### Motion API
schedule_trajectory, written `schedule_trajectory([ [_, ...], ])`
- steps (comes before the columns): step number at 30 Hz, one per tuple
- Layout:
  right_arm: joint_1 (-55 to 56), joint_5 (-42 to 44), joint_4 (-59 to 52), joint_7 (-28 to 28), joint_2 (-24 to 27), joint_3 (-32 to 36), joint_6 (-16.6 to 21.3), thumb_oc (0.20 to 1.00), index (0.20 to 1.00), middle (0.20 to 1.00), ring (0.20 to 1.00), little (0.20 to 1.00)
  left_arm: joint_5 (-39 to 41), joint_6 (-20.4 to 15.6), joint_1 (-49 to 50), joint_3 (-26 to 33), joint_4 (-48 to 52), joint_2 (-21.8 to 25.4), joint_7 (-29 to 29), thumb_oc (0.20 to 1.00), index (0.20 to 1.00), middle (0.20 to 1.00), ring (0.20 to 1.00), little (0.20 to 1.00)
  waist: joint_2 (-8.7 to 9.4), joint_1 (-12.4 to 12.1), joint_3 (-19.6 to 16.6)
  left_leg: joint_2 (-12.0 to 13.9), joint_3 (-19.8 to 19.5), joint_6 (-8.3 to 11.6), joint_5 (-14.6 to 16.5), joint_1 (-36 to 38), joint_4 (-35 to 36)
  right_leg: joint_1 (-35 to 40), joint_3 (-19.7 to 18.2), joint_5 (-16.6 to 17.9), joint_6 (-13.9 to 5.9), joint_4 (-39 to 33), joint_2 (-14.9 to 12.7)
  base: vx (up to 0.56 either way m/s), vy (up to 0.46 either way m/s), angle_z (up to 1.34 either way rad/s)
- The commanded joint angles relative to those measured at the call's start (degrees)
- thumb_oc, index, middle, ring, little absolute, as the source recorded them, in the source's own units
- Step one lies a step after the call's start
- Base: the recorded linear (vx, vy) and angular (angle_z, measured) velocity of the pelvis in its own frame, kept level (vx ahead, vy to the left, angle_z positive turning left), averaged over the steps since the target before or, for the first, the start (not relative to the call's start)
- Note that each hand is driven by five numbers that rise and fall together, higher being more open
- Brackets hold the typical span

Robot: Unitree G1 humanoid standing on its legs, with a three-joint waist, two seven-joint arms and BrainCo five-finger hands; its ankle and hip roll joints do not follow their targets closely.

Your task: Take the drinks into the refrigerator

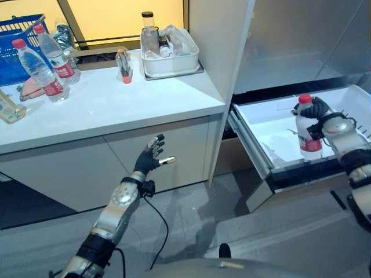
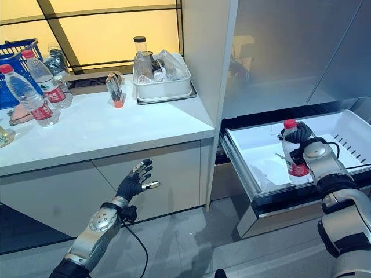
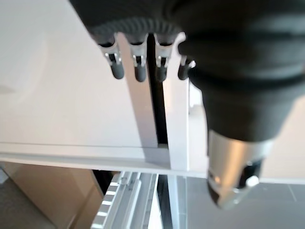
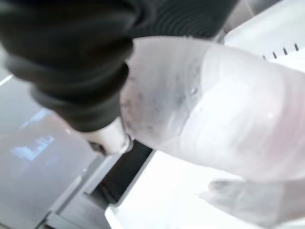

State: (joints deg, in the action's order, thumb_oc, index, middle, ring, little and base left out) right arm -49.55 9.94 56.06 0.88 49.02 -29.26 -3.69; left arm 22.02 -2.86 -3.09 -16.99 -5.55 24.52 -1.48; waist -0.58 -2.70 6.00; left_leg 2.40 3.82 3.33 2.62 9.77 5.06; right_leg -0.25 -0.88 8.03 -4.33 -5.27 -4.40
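— Bottle [image 1: 309, 132]?
— Upright inside the open refrigerator drawer [image 1: 264, 124], grasped by right hand [image 1: 322, 113].
— Risk?
— Could tip over if released carelessly. Two more bottles [image 1: 46, 63] waiting on desk [image 1: 116, 104]. Left hand [image 1: 152, 155] relaxed, holding nothing.

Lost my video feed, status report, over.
Right hand shut on bottle, upright in open fridge drawer. Left hand open, idle below counter. Two bottles wait on it. Path clear.
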Motion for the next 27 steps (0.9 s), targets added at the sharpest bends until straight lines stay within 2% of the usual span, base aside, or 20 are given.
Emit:
schedule_trajectory([
  [1,-13.99,-8.25,3.44,-2.89,2.20,-3.44,2.49,0.200,0.200,0.200,0.200,0.200,-1.61,-2.20,-1.97,-2.50,6.16,4.52,0.92,1.000,1.000,1.000,1.000,1.000,3.75,-0.46,-1.45,-2.99,-3.09,-2.62,3.20,-5.53,-4.76,4.63,2.17,-8.74,-3.80,3.13,-3.21,-0.02,0.017,0.05],
  [8,-12.34,-18.19,5.13,-2.24,1.15,-7.33,2.26,0.200,0.200,0.200,0.200,0.200,-2.50,-2.71,-2.49,-3.01,6.48,4.97,0.73,1.000,1.000,1.000,1.000,1.000,3.37,-1.35,0.68,-3.48,-4.07,-2.83,2.17,-7.81,-4.63,2.67,2.96,-8.32,-3.96,3.57,-3.74,-0.04,0.017,0.07],
  [17,-10.12,-28.65,9.93,-1.43,-4.65,-12.48,2.78,0.200,0.200,0.200,0.200,0.200,-2.82,-3.71,-3.95,-4.13,6.17,4.75,0.01,1.000,1.000,1.000,1.000,1.000,2.17,-3.02,4.46,-4.06,-5.42,-2.85,0.03,-11.69,-4.25,-0.80,4.26,-7.70,-4.04,4.26,-4.18,-0.07,0.006,0.10],
  [19,-8.01,-33.86,10.55,-1.16,-6.72,-14.79,2.91,0.200,0.200,0.200,0.200,0.200,-3.06,-4.26,-4.35,-4.51,6.15,4.70,-0.50,1.000,1.000,1.000,1.000,1.000,1.52,-3.97,6.84,-4.14,-6.24,-2.74,-1.37,-13.97,-3.96,-2.85,5.21,-7.43,-3.92,4.94,-4.34,-0.09,-0.016,0.17],
  [23,-6.05,-35.46,11.09,-1.82,-8.06,-14.80,2.83,0.200,0.200,0.200,0.200,0.200,-3.24,-4.66,-4.96,-4.75,6.18,4.87,-1.01,1.000,1.000,1.000,1.000,1.000,0.67,-4.44,8.91,-4.27,-7.19,-2.66,-2.66,-15.70,-3.59,-4.58,5.78,-7.26,-3.84,5.58,-4.47,-0.10,-0.008,0.16],
  [27,-1.99,-35.58,11.51,-1.34,-12.46,-13.11,2.15,0.200,0.200,0.200,0.200,0.200,-4.20,-4.79,-6.45,-4.69,7.11,3.97,-2.98,1.000,1.000,1.000,1.000,1.000,-0.76,-4.91,12.16,-4.29,-8.07,-2.57,-4.44,-17.86,-2.74,-7.01,6.76,-6.74,-3.45,6.30,-4.36,-0.05,0.003,0.23],
])
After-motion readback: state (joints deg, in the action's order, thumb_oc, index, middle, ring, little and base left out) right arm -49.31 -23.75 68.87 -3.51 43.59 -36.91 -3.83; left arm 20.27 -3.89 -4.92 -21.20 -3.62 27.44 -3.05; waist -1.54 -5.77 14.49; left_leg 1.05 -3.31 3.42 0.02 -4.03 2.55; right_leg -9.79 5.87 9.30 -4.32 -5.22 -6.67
